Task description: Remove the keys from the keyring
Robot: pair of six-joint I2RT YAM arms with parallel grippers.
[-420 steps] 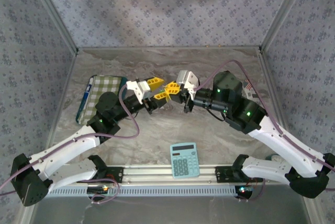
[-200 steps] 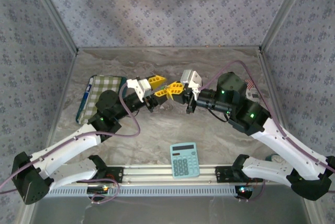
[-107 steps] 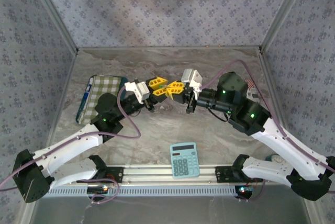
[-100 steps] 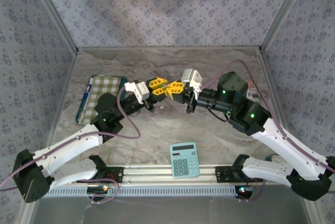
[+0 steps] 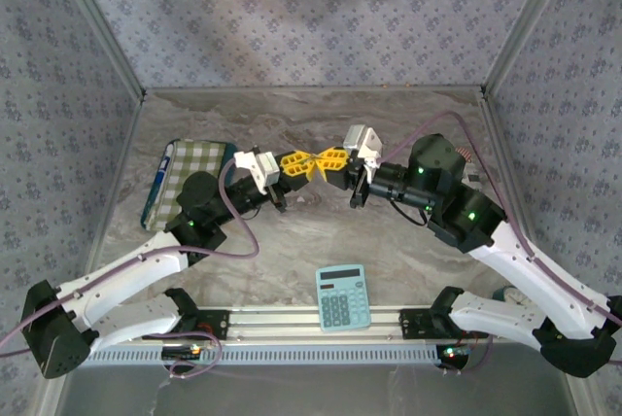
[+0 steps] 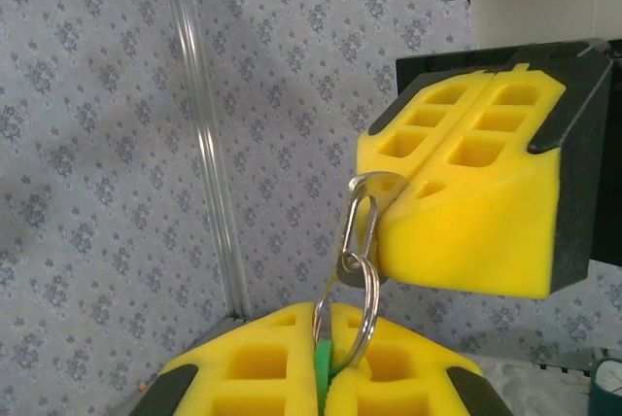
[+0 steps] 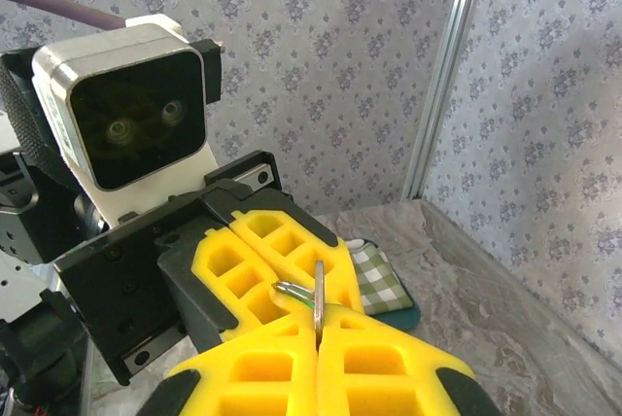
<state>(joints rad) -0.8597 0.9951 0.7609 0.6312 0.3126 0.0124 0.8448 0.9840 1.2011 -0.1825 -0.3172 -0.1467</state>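
Nearest the arm bases a blue calculator [image 5: 342, 296] lies flat on the marble table [image 5: 292, 241], apart from the work. Past it, over mid-table, the left gripper [image 5: 300, 162] and right gripper [image 5: 330, 157] meet tip to tip, raised off the surface; I'd judge that lets the small hardware hang free so each side can pull against the other. Both pairs of yellow fingers are pressed together. The left is clamped on the keys [image 6: 320, 365], a green sliver caught in its seam, with the keyring [image 6: 362, 297] looped just above; the right pinches the silver clip [image 6: 357, 225] that the ring hangs from. From overhead the metal is too small to make out; the left wrist camera lays clip, ring and green out plainly; the right wrist camera sees the metal edge-on, with a checked cloth [image 7: 374, 275] beyond.
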